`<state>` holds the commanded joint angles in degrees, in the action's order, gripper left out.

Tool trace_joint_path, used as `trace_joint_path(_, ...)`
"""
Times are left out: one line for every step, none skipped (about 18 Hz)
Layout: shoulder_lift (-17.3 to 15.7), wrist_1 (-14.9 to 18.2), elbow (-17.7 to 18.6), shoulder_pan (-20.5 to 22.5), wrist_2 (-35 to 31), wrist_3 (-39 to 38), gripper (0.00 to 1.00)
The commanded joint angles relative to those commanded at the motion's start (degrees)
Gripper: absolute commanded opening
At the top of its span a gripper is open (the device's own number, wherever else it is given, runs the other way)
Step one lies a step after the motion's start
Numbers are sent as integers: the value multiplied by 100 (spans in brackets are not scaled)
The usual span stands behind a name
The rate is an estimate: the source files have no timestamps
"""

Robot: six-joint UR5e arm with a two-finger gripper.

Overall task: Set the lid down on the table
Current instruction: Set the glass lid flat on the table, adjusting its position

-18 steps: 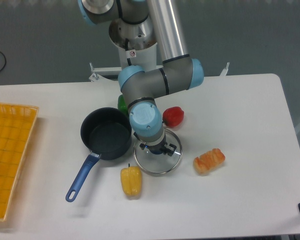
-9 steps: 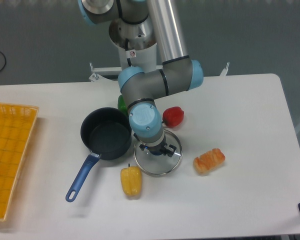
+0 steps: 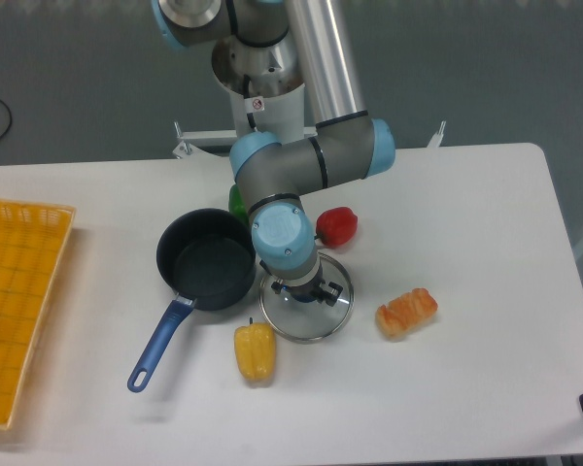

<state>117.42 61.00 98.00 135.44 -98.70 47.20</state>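
The lid (image 3: 317, 324), clear glass with a silver rim, lies flat on the white table (image 3: 466, 214) just right of the saucepan. My gripper (image 3: 306, 291) points straight down over the lid's centre and hides the knob. The blue-capped wrist covers most of the gripper. Its dark finger parts show at both sides just above the glass, but the fingertips are hidden, so I cannot make out whether they hold the knob.
A dark saucepan (image 3: 206, 260) with a blue handle stands uncovered left of the lid. A yellow pepper (image 3: 255, 351) lies in front, a red pepper (image 3: 337, 225) and a green item (image 3: 237, 202) behind, an orange food piece (image 3: 406, 311) to the right. A yellow-orange tray (image 3: 15, 311) sits far left.
The arm's wrist has hardly moved in the image. The lid stays in the same spot on the table.
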Motion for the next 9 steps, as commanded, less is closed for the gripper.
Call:
trace_joint_path(17,0,0,-9,0,0,60)
trace_joint_path(26,0,0,-9,-9,0,60)
trace_joint_path(18,0,0,-9,-9,0,60)
trace_joint_path(18,0,0,-9,-9,0,60)
trace_joint_path(18,0,9,-9,-9,0,61)
trace_joint_path(18,0,9,-9,-9,0,61)
trace_joint_path(26,0,9,-9,-9,0,61)
trace_joint_path(26,0,9,-9,-9,0,61)
trace_joint_path(26,0,9,-9,-9,0,61)
